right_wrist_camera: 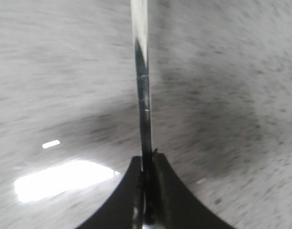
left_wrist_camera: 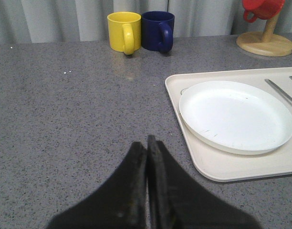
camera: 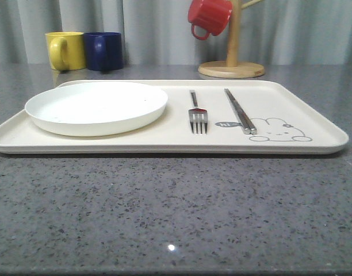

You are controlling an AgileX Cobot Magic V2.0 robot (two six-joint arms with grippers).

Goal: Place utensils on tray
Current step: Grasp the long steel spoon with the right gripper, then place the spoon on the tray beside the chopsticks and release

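Between the black fingers of the right gripper: slim shiny metal handle, pinched edge-on and projecting straight toward 12 o'clock from the jaws. Utensil end cut off by the frame edge, so type cannot be told. Blurred grey speckled counter behind.

Left gripper: jaws pressed together, holding nothing, above bare counter. Tray at about 2 o'clock from the fingertips, well apart.

On the tray, front view: round shallow white plate at 9 o'clock, fork at centre with tines nearest the camera, chopsticks at 3 o'clock, lying side by side and touching. Tray cream, matte, rectangular, rounded corners, low rim, rabbit outline printed near the chopstick tips. Cutlery flat, polished, reflective.

Beyond the tray at 11 o'clock: yellow mug and blue mug, touching. At 1 o'clock: wooden stand with red mug hung on it.
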